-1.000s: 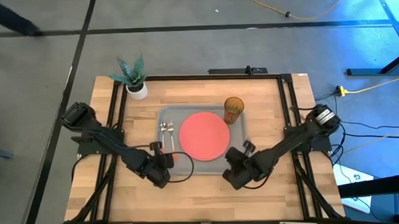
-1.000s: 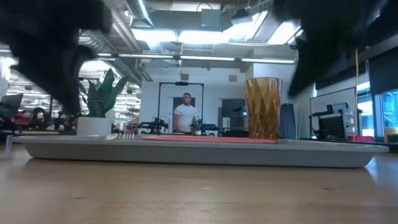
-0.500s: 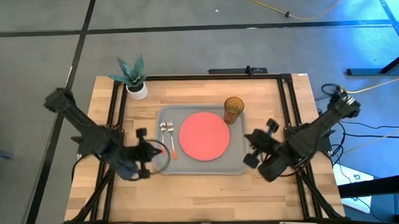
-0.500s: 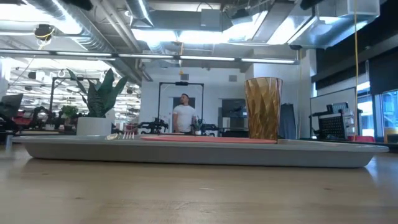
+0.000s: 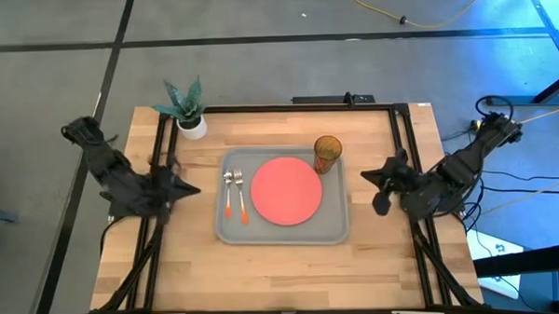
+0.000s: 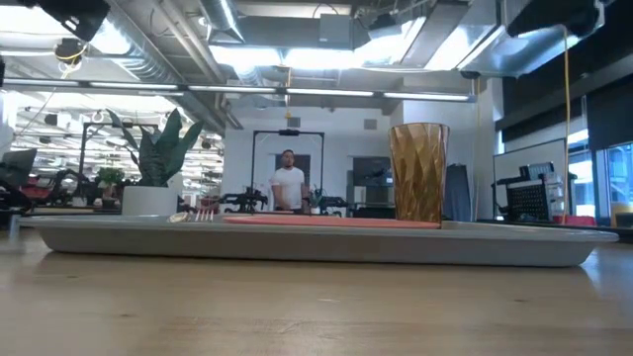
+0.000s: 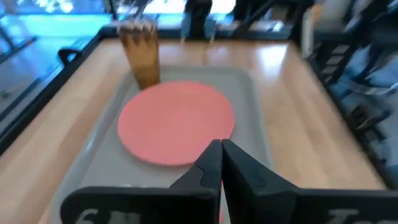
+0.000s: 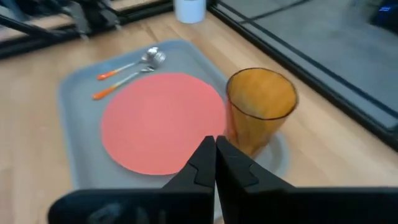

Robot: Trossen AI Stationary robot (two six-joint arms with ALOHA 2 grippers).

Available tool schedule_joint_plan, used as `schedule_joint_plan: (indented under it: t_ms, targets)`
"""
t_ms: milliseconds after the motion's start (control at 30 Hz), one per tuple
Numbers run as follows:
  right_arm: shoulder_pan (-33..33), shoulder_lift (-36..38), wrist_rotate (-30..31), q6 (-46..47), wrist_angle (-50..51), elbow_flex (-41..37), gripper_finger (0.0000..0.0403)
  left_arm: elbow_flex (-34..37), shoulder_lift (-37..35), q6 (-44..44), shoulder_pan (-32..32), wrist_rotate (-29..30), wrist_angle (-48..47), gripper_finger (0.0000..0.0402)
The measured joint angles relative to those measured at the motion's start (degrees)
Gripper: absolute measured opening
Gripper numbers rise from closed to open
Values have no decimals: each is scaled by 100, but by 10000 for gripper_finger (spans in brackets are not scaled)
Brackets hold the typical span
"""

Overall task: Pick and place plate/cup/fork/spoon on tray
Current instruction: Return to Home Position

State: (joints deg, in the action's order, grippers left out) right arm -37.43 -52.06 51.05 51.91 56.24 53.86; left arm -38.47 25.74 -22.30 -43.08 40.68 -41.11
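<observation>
Either side of tray (image 5: 330,228), left hand (image 5: 193,189) and right hand (image 5: 368,176) empty, fingers pressed together; retreat outward, clear of cup (image 5: 328,152).

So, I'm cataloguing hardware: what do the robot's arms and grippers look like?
The left arm and right arm are dark, slim and jointed, with bulkier blocks at the joints. The left gripper and right gripper each have two black wedge-shaped fingers tapering to points. Pale, blurred lettering marks the left one's body.
</observation>
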Motion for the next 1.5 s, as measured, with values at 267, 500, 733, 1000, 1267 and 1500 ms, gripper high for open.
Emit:
schedule_joint_plan:
  t_ms: [267,500,733,1000,1267,1500]
  targets:
    - [2,1765,-451,-1690,-1893,-1298,5,185,-1873,1003,1,-895,188,0]
    - [2,2786,-1780,-3720,-3066,-1885,5,247,-2540,1843,-5,-1798,69,0]
    - [9,3726,-2619,-4429,-3290,-2426,5,211,-2552,2137,-6,-2282,291,0]
    - [9,4668,-2767,-4312,-3739,-3319,5,552,-2547,2104,-7,-2330,609,0]
    - [9,5034,-3074,-4324,-4578,-4246,5,1325,-2549,2096,-7,-2336,1448,0]
    - [9,5200,-3127,-4324,-4956,-4679,5,1974,-2549,2090,-7,-2343,2002,0]
